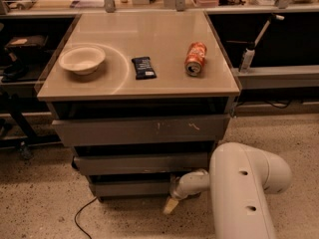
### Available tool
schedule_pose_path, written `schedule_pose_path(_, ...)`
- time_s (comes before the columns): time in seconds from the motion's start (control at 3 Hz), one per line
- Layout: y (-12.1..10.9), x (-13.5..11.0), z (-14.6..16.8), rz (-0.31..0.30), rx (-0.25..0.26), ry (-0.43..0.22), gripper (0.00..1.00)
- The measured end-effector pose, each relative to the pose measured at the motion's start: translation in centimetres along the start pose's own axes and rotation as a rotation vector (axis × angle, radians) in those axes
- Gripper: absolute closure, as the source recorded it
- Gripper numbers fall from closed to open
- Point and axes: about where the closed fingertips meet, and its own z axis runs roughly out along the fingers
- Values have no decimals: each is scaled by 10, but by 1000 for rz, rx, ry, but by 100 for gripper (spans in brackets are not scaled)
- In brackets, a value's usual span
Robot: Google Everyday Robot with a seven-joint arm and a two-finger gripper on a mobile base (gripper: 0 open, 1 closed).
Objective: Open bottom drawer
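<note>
one tan tabletop [149, 83] caps three grey drawer fronts. white robot arm [244, 188], near right, reaches left toward the cabinet's foot. the bottom drawer [132, 188] is the narrowest and lowest, just above the floor. on top: bowl [81, 59] left, orange can [195, 59] right, dark wrapper [143, 67] between. gripper [170, 206] hangs just below the drawer's right end; open or closed cannot be told.

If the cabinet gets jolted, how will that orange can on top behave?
The orange can lies on its side, so it would probably roll. The smooth cabinet top likely gives little grip. The tool sits low by the bottom drawer, so a tug there might shake it.
</note>
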Motion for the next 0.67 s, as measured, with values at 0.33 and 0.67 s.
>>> schedule_pose_path(0.33,8,0,17,-12,-46,20,0)
schedule_pose_path(0.67,24,6,15,-24,-103,67,0)
